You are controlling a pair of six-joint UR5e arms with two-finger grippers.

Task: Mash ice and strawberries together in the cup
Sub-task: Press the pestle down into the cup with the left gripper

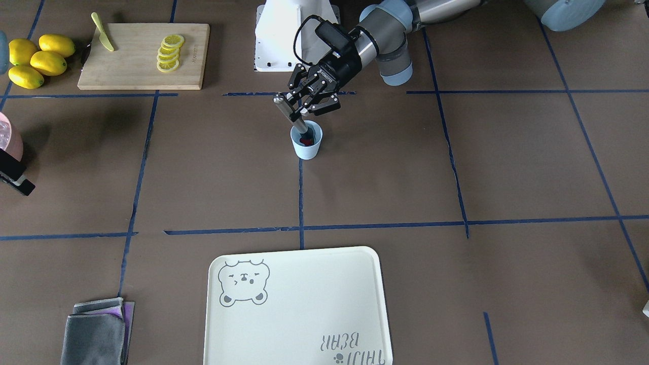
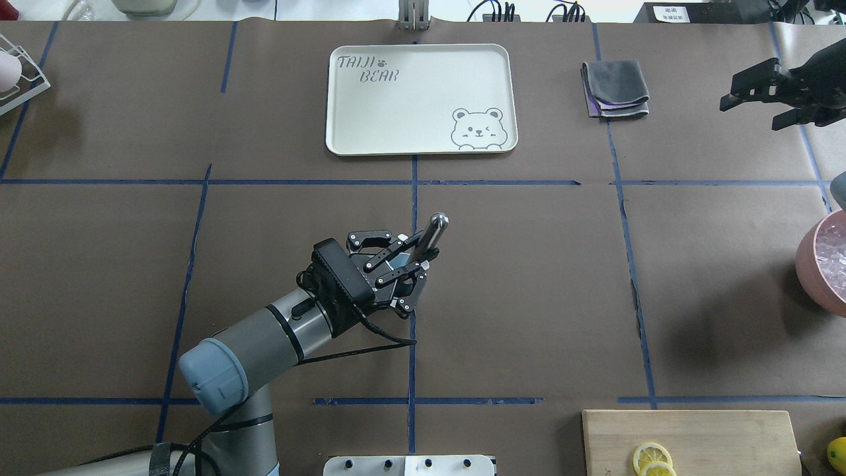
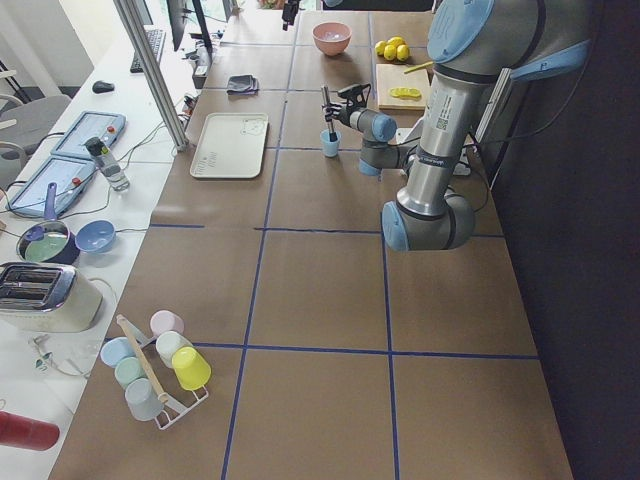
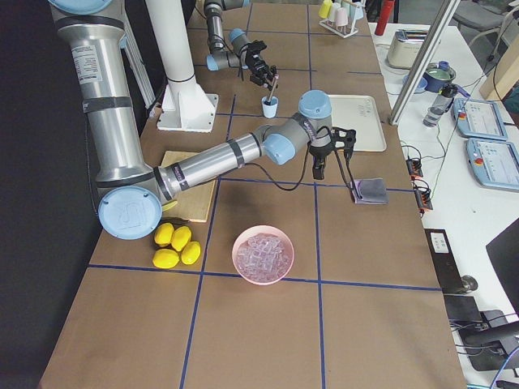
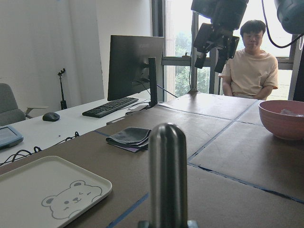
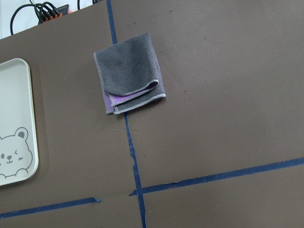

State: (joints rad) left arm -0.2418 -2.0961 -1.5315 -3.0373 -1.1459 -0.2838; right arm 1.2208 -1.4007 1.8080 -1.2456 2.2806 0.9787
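The pale-blue cup (image 1: 306, 146) stands near the table's middle, with a dark-red strawberry (image 1: 305, 139) inside it. My left gripper (image 1: 305, 103) is shut on a metal muddler (image 1: 290, 112), which is tilted with its lower end in the cup. In the overhead view the left gripper (image 2: 404, 263) hides most of the cup. The muddler's handle shows in the lower middle of the left wrist view (image 5: 167, 175). Ice (image 4: 262, 251) lies in a pink bowl (image 2: 814, 264); I cannot make out any in the cup. My right gripper (image 2: 750, 106) is open and empty, held high near a grey cloth (image 2: 615, 89).
A white bear tray (image 2: 420, 99) lies beyond the cup. A cutting board (image 1: 144, 56) holds lemon slices and a yellow knife (image 1: 103, 38), with whole lemons (image 1: 38, 61) beside it. A rack of cups (image 3: 155, 365) stands at the far left end.
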